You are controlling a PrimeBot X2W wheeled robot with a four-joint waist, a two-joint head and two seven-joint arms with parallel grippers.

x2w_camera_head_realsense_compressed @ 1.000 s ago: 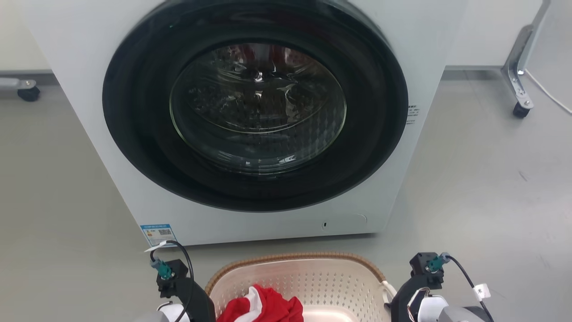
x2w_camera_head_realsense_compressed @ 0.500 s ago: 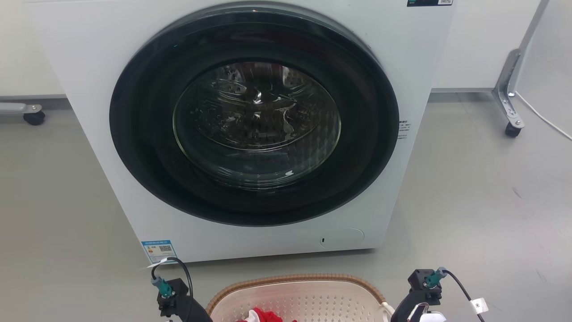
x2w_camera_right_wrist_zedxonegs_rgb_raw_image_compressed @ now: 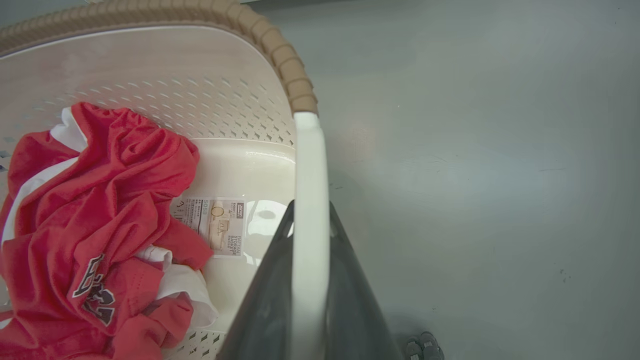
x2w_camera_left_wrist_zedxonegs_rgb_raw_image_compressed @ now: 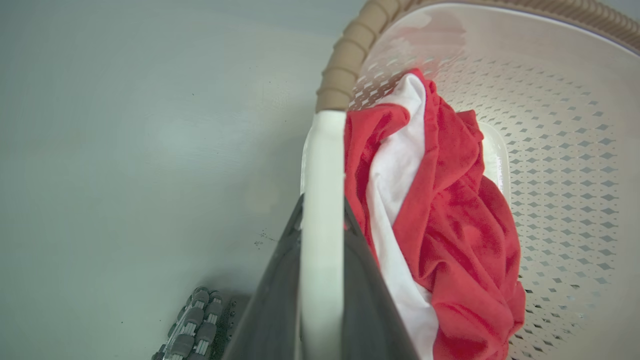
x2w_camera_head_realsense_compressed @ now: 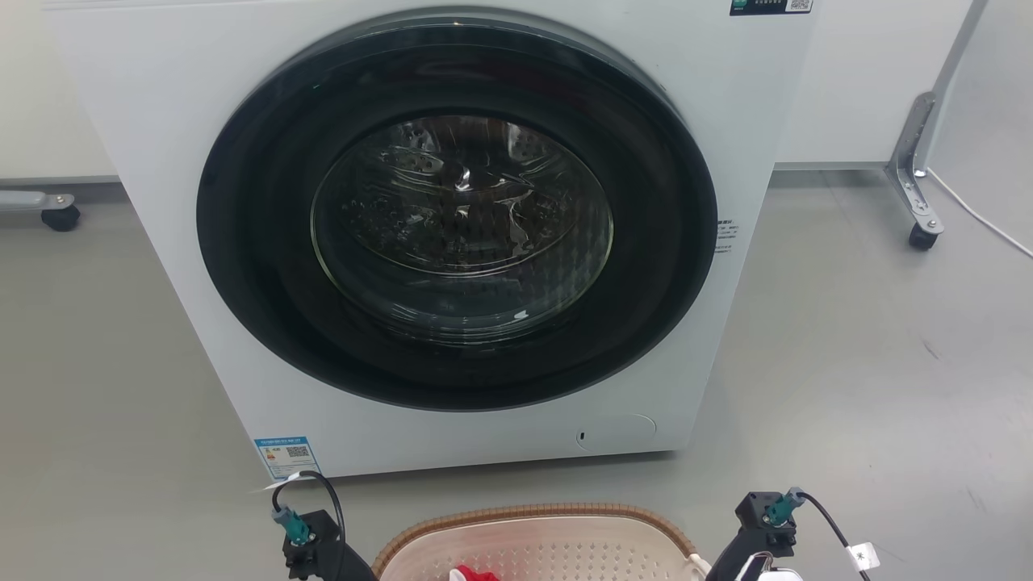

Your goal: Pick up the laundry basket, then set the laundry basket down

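Grey floor (x2w_camera_head_realsense_compressed: 871, 363), washing machine (x2w_camera_head_realsense_compressed: 456, 218) beyond laundry basket (x2w_camera_head_realsense_compressed: 581, 553)

Standing here, it reads as a lab's laundry test corner, not a home: a front-loading washing machine (x2w_camera_head_realsense_compressed: 460, 234) alone on bare grey floor (x2w_camera_head_realsense_compressed: 871, 363) (label sticker (x2w_camera_head_realsense_compressed: 284, 456) on its front), a laundry basket (x2w_camera_head_realsense_compressed: 565, 553) before it, a castered metal frame (x2w_camera_head_realsense_compressed: 908, 165) and loose white cable (x2w_camera_head_realsense_compressed: 980, 216) nearby.

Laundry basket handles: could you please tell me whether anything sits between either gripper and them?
Nothing visible does: the left gripper is closed on one white handle of the laundry basket, the right gripper on the other. The red garment lies inside.
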